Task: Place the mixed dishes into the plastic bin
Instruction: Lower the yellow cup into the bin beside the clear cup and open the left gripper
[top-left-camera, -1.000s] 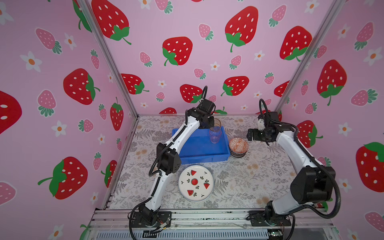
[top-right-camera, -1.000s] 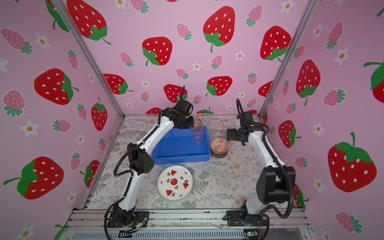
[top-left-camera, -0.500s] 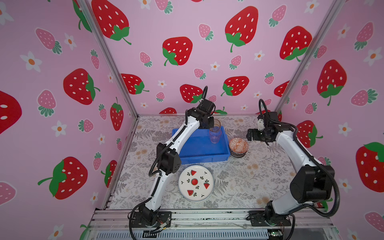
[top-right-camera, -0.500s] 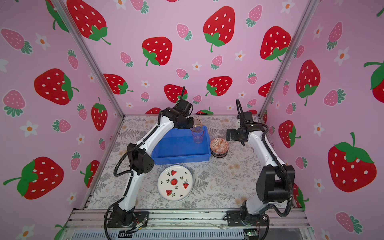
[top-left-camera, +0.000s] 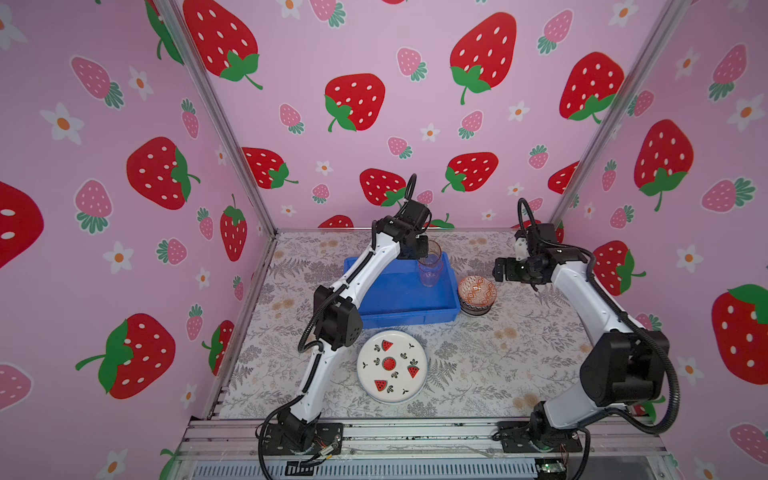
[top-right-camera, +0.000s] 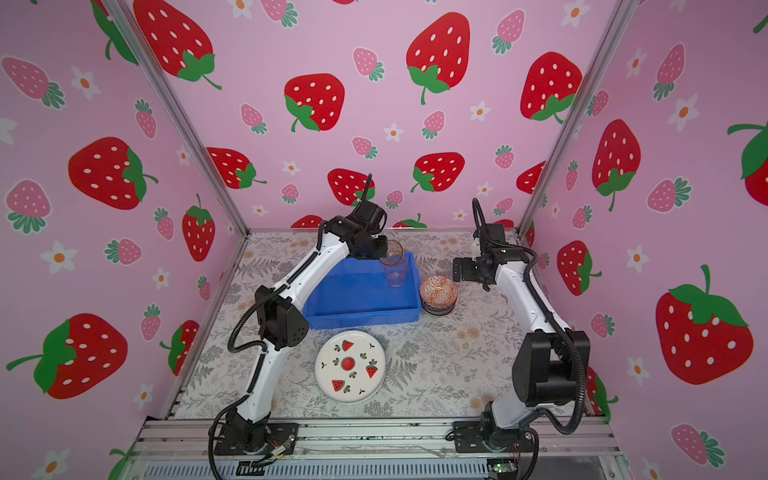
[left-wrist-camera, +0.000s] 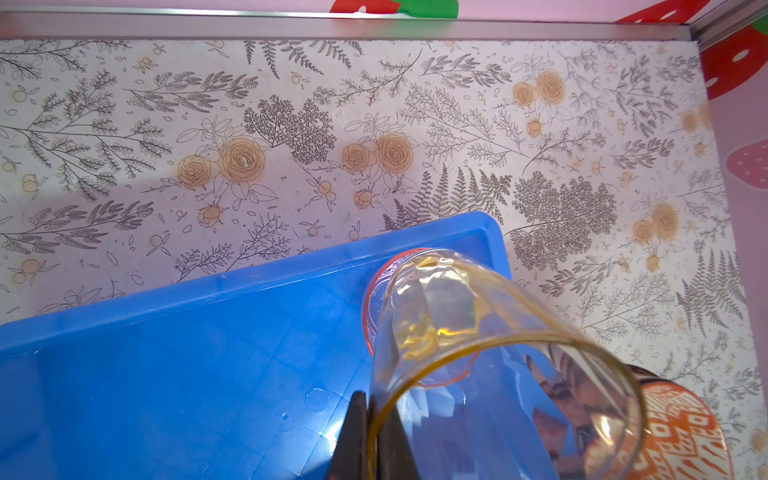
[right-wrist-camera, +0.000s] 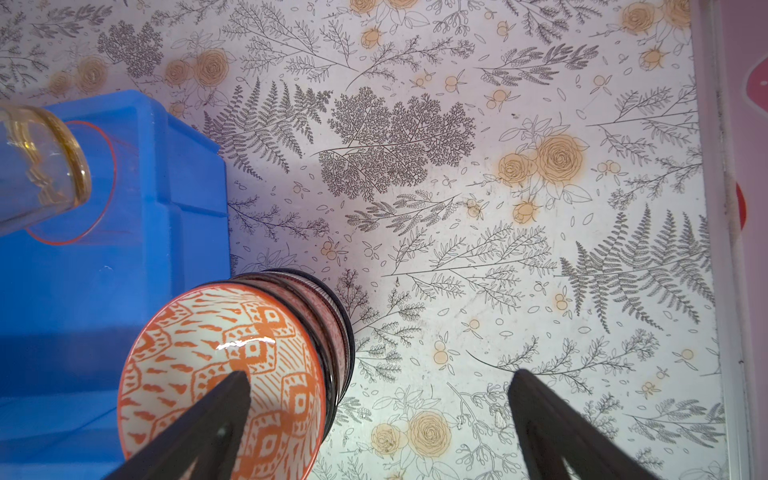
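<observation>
Both arms share one construction. Left arm (top-left-camera: 365, 266) and right arm (top-left-camera: 582, 299): white moulded link shells joined by black joint housings. The left elbow housing (top-left-camera: 351, 328) carries a cluster of small round vent holes. Black corrugated conduit (top-left-camera: 304, 334) runs outside the left arm in a loop; a larger conduit loop (top-left-camera: 675, 386) runs beside the right arm. Each arm ends in a black base plate (top-left-camera: 291, 438) mounted on a silver rail (top-left-camera: 415, 434). Thin red and yellow wires (top-left-camera: 322, 448) exit the left base. Left fingers (left-wrist-camera: 351, 440) and right fingers (right-wrist-camera: 216, 415): matte black, flat, tapering to narrow tips.
</observation>
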